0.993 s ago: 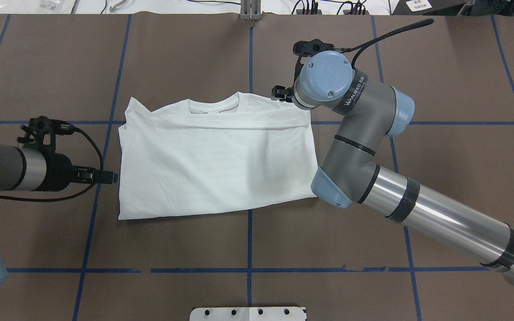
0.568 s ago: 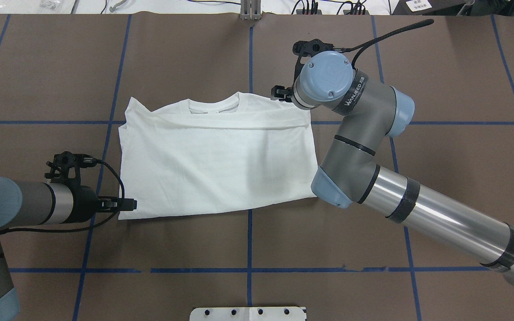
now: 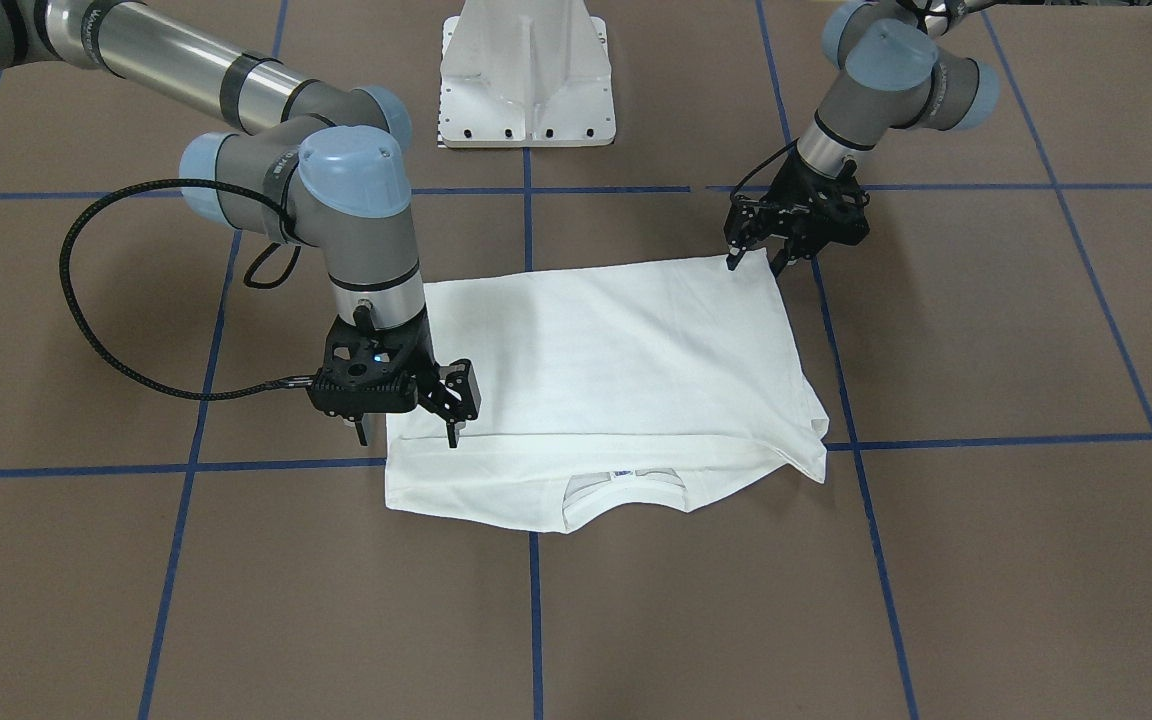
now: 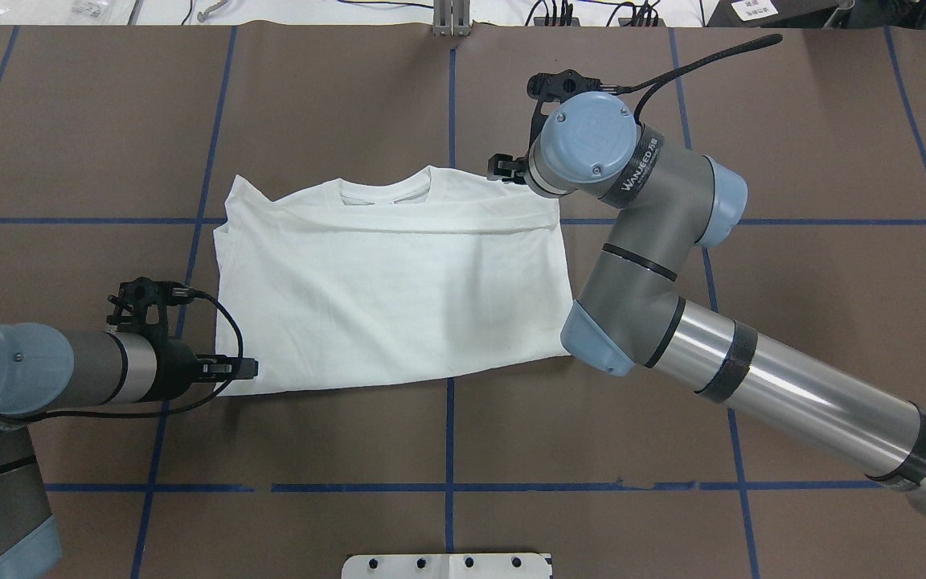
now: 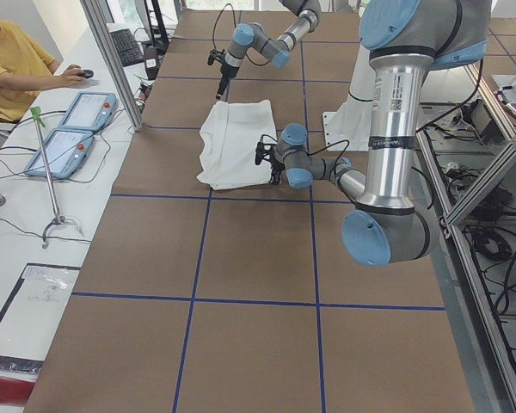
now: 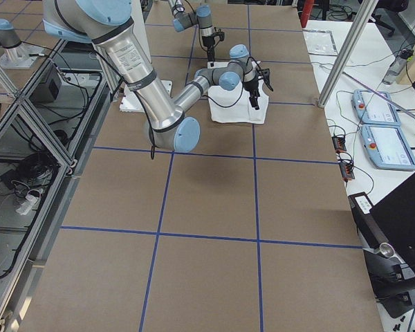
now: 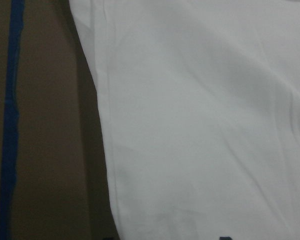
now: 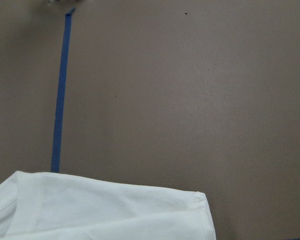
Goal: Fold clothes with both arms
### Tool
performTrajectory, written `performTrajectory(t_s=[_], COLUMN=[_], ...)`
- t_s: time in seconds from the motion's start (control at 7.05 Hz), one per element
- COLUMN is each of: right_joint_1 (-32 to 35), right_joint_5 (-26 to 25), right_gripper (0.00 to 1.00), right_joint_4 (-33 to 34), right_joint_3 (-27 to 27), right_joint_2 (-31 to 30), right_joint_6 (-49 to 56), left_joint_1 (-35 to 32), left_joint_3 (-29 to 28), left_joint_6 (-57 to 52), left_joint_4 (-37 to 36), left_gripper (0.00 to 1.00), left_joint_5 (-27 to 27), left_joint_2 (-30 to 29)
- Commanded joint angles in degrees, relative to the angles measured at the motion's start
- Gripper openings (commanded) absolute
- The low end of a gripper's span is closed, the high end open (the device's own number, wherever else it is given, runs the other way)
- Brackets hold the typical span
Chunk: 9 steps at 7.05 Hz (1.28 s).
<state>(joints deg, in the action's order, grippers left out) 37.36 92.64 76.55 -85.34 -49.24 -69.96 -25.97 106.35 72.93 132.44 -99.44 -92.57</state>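
The white shirt (image 4: 383,297) lies folded flat on the brown table, its collar (image 4: 387,189) on the far side from the robot. My left gripper (image 4: 250,368) is low at the shirt's near left corner; in the front view it (image 3: 756,262) is open, with a finger on each side of that corner. My right gripper (image 3: 408,437) stands open over the shirt's right edge near the collar end, one fingertip (image 3: 453,437) over the cloth. The left wrist view shows the shirt's edge (image 7: 205,125) close up, and the right wrist view shows a shirt corner (image 8: 105,210).
Blue tape lines (image 4: 448,486) divide the brown table top. The white pedestal base (image 3: 526,70) stands at the robot's side. In the left side view a seated person (image 5: 9,60) and two pendants (image 5: 73,129) are beyond the table's far edge.
My left gripper has moved along the shirt's left edge toward the robot and onto the near left corner. The right arm has not moved.
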Motion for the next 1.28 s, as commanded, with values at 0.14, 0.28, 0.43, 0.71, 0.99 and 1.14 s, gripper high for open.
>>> performTrajectory(t_s=[0.14,0.28,0.43,0.71,0.99,1.14], right_joint_1=[0.00,0.00,0.00,0.00,0.00,0.00], right_joint_5=[0.00,0.00,0.00,0.00,0.00,0.09], right_gripper=[1.00,1.00,1.00,1.00,1.00,1.00], right_joint_4=[0.00,0.00,0.00,0.00,-0.09,-0.09], right_joint_3=[-0.01,-0.01,-0.01,-0.01,-0.01,-0.01], right_joint_2=[-0.06,-0.15,-0.15,-0.24,-0.06,-0.06], right_joint_6=[0.09,0.09,0.09,0.00,-0.09,-0.09], left_joint_1=[-0.05,-0.13,-0.83,-9.04,-19.77,-24.52], left_joint_3=[0.78,1.66,3.75,3.25,-5.39,-14.24], left_joint_6=[-0.60,-1.30,-6.87,-20.13,-28.86,-33.86], left_joint_4=[-0.08,-0.17,-0.17,-0.43,-0.87,-1.31], left_gripper=[0.00,0.00,0.00,0.00,0.00,0.00], left_joint_5=[0.12,-0.14,-0.66,-0.67,-0.76,-0.76], left_joint_2=[0.64,1.86,4.83,5.83,-1.15,-8.86])
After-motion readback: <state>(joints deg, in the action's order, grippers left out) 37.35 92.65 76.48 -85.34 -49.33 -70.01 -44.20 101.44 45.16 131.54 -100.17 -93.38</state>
